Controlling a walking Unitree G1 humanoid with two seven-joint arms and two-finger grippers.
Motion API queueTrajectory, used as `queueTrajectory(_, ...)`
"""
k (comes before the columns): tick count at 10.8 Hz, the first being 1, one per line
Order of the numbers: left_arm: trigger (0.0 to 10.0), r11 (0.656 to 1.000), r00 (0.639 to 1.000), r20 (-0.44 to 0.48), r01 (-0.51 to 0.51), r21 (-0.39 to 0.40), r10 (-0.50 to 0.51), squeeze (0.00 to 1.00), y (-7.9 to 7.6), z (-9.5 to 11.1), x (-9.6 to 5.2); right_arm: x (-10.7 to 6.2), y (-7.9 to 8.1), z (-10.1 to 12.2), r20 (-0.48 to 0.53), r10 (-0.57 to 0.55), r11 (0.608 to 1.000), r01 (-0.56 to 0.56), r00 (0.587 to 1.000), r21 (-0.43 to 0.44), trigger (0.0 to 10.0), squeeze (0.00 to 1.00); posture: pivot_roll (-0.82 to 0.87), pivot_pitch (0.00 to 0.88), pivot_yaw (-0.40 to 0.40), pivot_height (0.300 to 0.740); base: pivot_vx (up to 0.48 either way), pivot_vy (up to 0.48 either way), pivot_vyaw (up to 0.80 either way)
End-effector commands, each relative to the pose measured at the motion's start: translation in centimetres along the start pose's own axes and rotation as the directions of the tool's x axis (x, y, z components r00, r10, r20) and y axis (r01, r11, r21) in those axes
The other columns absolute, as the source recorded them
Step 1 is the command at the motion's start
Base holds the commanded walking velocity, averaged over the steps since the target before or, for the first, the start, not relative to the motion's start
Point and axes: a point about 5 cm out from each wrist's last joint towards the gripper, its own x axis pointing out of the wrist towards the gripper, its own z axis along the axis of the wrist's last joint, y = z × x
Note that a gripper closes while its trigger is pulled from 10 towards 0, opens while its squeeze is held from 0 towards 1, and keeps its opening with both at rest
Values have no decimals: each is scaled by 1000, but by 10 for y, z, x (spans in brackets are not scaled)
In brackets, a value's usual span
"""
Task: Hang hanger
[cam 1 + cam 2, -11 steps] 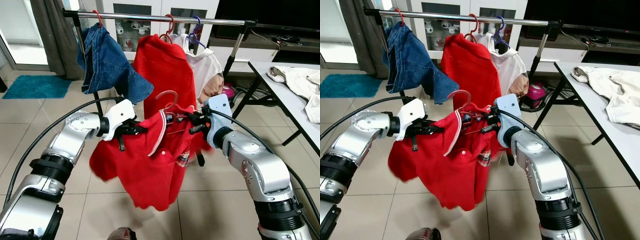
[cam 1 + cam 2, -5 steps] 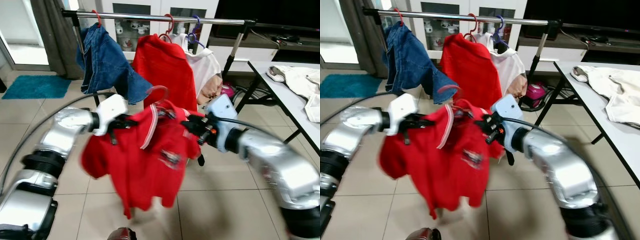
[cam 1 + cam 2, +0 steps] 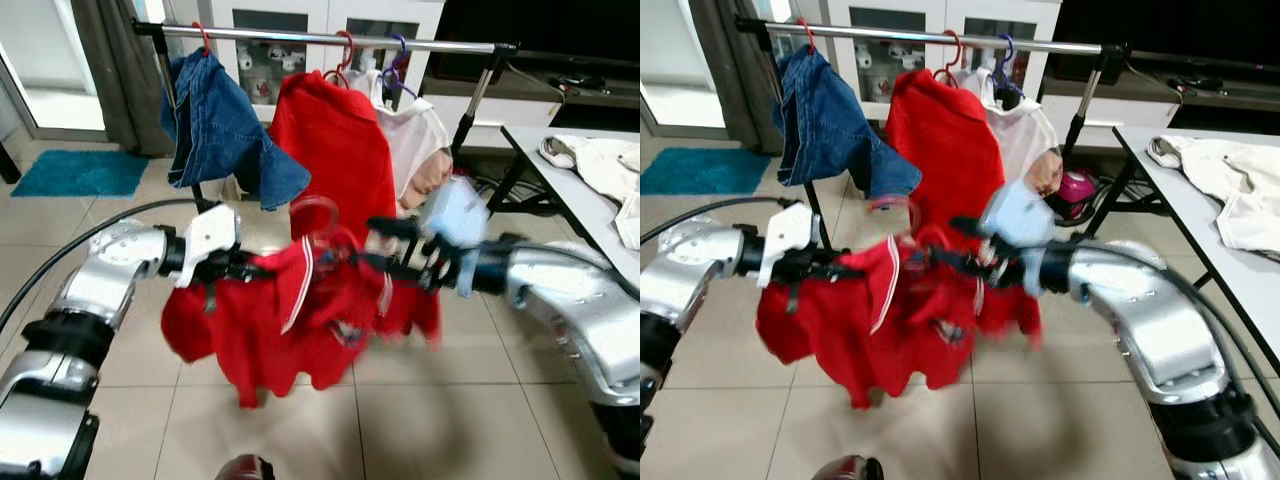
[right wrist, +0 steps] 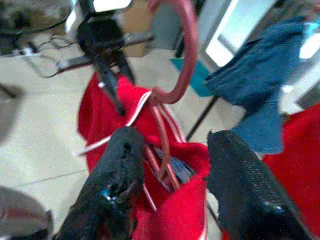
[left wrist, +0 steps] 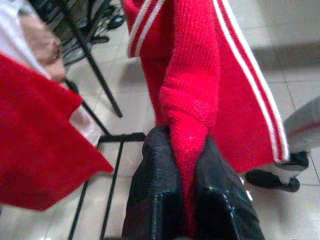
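A red polo shirt (image 3: 300, 320) with white-striped collar hangs on a pink hanger between my arms, below the clothes rail (image 3: 420, 42). The hanger's hook (image 3: 312, 208) stands up above the collar. My left gripper (image 3: 252, 270) is shut on the shirt's shoulder; the left wrist view has red knit fabric (image 5: 192, 100) pinched between its fingers (image 5: 155, 170). My right gripper (image 3: 378, 245) is at the other side of the collar. In the right wrist view its fingers (image 4: 120, 160) stand apart with the hanger's neck (image 4: 162, 135) between them, under the hook (image 4: 187, 55).
On the rail hang a denim garment (image 3: 225, 125), a red shirt (image 3: 335, 140) and a white garment (image 3: 420, 130). A table (image 3: 560, 190) with white cloth (image 3: 600, 165) stands at the right. A blue mat (image 3: 75, 172) lies far left on the tiled floor.
My right arm has lifted the red polo shirt, which now hangs bunched and higher. My right arm has stretched out further and its fingers have spread.
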Motion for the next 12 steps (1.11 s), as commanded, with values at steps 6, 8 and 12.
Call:
queueTrajectory(6,0,986,992,107,55,159,-73,0,-2,33,1,16,8,-8,-28,129,991,-130,991,-22,0,0,-76,0,-33,740,0,0,0)
queueTrajectory(8,0,989,992,115,26,147,-44,0,2,32,-2,16,13,-7,-9,167,986,-167,986,-9,0,0,-75,0,-33,740,0,0,0)
queueTrajectory(12,0,987,990,121,-82,138,65,0,12,30,-9,19,23,-8,20,206,978,-207,978,23,0,0,-74,0,-36,740,0,0,0)
